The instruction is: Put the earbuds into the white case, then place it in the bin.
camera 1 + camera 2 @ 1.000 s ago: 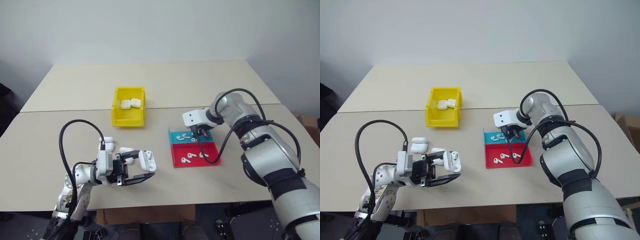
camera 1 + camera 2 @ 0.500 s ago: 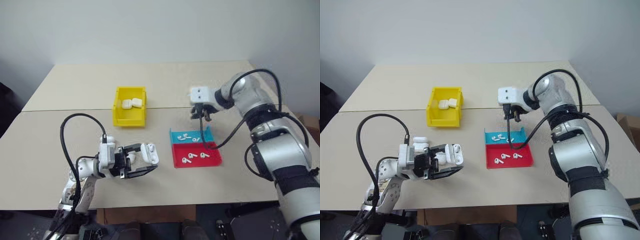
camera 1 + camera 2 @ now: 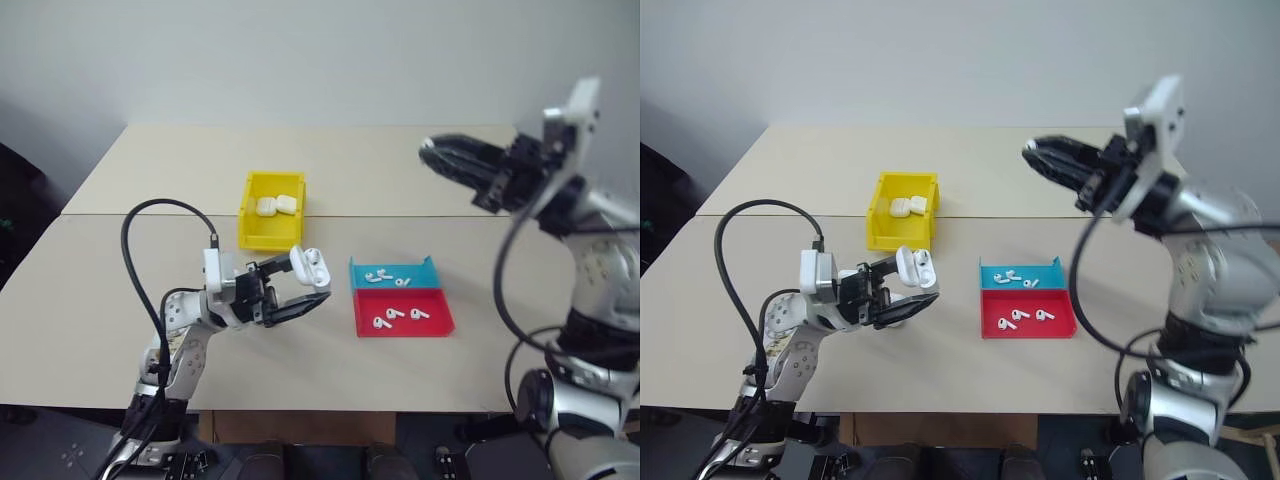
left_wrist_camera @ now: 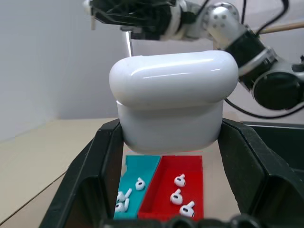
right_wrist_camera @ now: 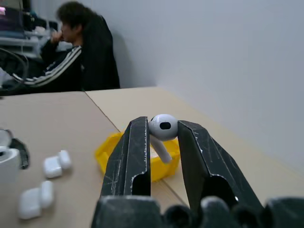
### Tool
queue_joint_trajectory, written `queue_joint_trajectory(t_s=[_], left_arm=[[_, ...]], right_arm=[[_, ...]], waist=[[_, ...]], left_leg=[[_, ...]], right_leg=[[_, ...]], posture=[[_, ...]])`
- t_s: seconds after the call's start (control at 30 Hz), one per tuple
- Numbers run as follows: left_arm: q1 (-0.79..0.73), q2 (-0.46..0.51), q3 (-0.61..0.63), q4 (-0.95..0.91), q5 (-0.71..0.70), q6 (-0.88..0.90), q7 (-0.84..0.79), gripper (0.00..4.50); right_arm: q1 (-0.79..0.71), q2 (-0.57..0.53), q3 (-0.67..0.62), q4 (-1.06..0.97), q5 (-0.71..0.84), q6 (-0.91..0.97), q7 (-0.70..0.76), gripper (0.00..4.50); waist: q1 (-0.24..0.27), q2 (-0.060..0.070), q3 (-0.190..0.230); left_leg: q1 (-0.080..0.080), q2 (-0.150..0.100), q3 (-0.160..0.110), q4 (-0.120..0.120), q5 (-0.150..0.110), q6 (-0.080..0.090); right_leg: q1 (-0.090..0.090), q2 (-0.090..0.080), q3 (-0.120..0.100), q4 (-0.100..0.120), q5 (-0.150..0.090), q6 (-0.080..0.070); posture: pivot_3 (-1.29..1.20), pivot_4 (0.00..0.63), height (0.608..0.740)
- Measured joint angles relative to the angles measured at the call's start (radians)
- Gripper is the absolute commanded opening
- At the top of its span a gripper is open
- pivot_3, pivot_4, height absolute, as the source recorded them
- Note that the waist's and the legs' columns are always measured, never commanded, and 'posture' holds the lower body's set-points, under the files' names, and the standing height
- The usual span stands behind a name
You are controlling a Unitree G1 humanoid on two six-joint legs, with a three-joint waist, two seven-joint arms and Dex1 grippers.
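I am pinching an earbud (image 5: 163,129) in my right gripper (image 5: 161,142), upper right, clamping the open white case (image 3: 308,268) in my left gripper (image 3: 292,292), centre-left, and judging insertion comes next.

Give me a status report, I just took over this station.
Left gripper shut on open glossy white earbud case, above table. Right gripper raised, pinching one tiny white earbud. Bright yellow plastic bin holds two cases. Path clear.

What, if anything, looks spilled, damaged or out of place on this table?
Nothing stands out. Loose earbuds lie inside the red tray and blue tray, closed cases sit in the yellow bin, the left gripper holds a white case, and the right gripper pinches one earbud.
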Motion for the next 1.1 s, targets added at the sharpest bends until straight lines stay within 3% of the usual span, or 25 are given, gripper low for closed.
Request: queue_joint_trajectory(t_s=[0.2,0.37,0.57,0.87,1.1], left_arm=[[-0.037,0.007,-0.004,-0.009,-0.053,0.064,-0.048,2.74],[-0.051,0.003,-0.034,-0.021,-0.054,0.073,-0.088,2.74],[-0.051,0.005,-0.045,-0.05,-0.05,0.058,-0.121,2.74],[-0.067,-0.032,-0.045,-0.02,-0.011,-0.006,-0.125,2.74],[-0.077,-0.037,-0.048,-0.018,-0.003,-0.007,-0.127,2.74]], right_arm=[[0.168,0.018,-0.079,-0.273,0.319,0.05,-0.102,0.89],[0.233,0.02,0.002,-0.36,0.413,-0.009,-0.148,0.89],[0.241,-0.022,0.108,-0.365,0.462,-0.039,-0.183,0.89],[0.204,-0.11,0.166,-0.301,0.681,-0.011,-0.293,0.89],[0.196,-0.134,0.224,-0.293,0.749,-0.007,-0.354,0.89]], waist=[[-0.017,0.0,0.0],[-0.018,0.0,0.0],[-0.014,0.0,0.0],[-0.013,-0.001,0.0],[-0.013,-0.001,0.0]], left_leg=[[0.002,0.001,0.0,0.0,0.0,0.0],[0.003,0.0,0.0,0.0,0.0,0.0],[0.002,0.0,0.0,0.0,0.0,0.0],[0.002,0.0,0.0,0.0,0.0,0.0],[0.002,0.0,0.0,0.0,0.0,0.0]], right_leg=[[0.001,0.002,0.001,0.0,0.0,0.0],[0.001,0.002,0.002,0.0,0.0,0.0],[0.001,0.002,0.002,0.0,0.0,0.0],[0.001,0.002,0.002,-0.001,0.0,0.0],[0.001,0.002,0.002,-0.001,0.0,0.0]], posture=[[0.0,0.15,0.74],[0.0,0.15,0.74],[0.0,0.15,0.74],[0.0,0.15,0.74],[0.0,0.15,0.74]])
